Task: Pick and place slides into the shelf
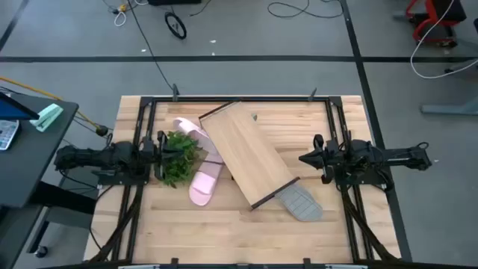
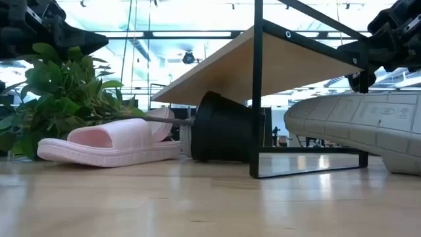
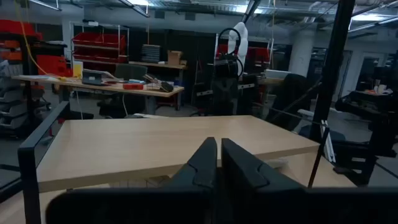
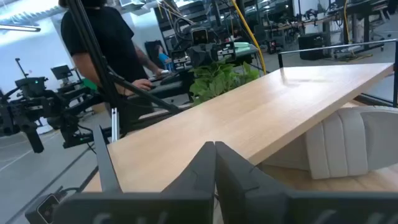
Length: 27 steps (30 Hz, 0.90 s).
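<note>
The shelf (image 1: 246,153), a light-wood board with a dark frame, lies slantwise mid-table; in the low view the shelf (image 2: 276,66) slopes over a black pot (image 2: 223,128) lying on its side, its frame bar on the table. Two pink slides (image 1: 203,183) (image 1: 193,131) lie left of it; one pink slide (image 2: 108,145) rests sole down. A grey slide (image 1: 301,202) pokes out from under the shelf's near end, and this grey slide (image 2: 355,125) is tilted, sole showing. My left gripper (image 1: 166,149) (image 3: 219,158) is shut above the plant. My right gripper (image 1: 305,158) (image 4: 214,158) is shut, right of the shelf.
A green leafy plant (image 1: 178,157) sprawls between my left gripper and the shelf, over part of the pink slides. Bare tabletop (image 1: 224,232) runs along the near edge. A person (image 4: 106,43) stands beyond the table's left side.
</note>
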### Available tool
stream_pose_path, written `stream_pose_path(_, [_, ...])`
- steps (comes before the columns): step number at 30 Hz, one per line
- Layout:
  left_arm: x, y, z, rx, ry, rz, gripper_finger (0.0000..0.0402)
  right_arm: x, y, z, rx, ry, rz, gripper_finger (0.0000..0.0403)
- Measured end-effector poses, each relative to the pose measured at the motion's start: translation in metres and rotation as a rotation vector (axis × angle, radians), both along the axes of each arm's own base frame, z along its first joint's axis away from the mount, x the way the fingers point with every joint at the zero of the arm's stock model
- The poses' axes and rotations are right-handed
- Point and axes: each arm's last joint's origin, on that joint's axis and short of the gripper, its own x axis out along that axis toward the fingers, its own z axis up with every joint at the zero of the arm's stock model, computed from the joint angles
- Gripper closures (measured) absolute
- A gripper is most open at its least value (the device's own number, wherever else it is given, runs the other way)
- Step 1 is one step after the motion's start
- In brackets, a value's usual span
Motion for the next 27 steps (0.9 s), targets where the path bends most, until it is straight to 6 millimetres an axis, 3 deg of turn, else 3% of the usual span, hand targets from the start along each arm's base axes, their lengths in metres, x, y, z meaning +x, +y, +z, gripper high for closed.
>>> stream_pose_path(16, [0.0,0.0,0.0,0.0,0.0,0.0,0.0366,0.0,0.0,0.0,0.0,0.0,0.0,0.0389])
stream_pose_path(27, [0.0,0.0,0.0001,0.0,0.0,0.0,0.0378,0.0,0.0,0.0,0.0,0.0,0.0,0.0389])
